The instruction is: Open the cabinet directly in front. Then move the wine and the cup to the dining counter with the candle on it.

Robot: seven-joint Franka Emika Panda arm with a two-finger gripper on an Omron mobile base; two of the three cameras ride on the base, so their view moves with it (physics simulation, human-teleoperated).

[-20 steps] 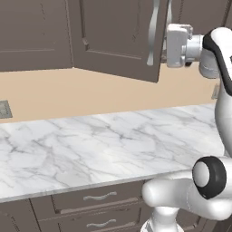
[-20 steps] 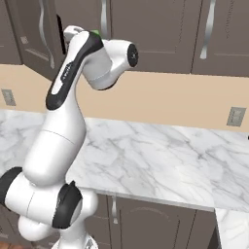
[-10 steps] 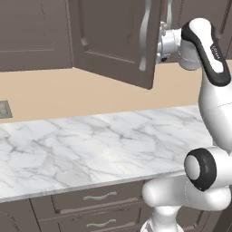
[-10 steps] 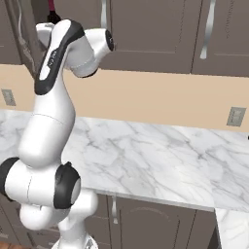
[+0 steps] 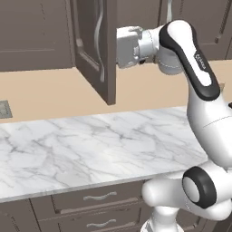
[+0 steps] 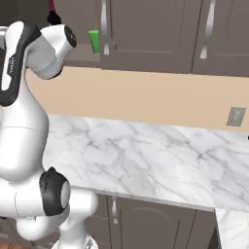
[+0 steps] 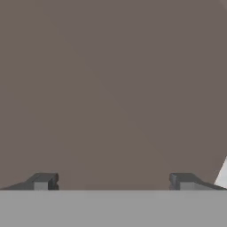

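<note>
Brown cabinet door stands just before the wide, empty pincer.

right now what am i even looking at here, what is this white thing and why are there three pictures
The white thing is a robot arm in a simulated kitchen. Two pictures come from cameras on its base, behind it to the left and right. The third comes from a camera on its hand, looking past two dark fingertips at a plain brown surface close in front. The gripper is open and holds nothing. In the left base view, the hand sits against the inner side of a cabinet door that stands swung out. In the right base view, a green cup and a wine bottle's red neck show inside. The marble worktop carries nothing visible.
</note>
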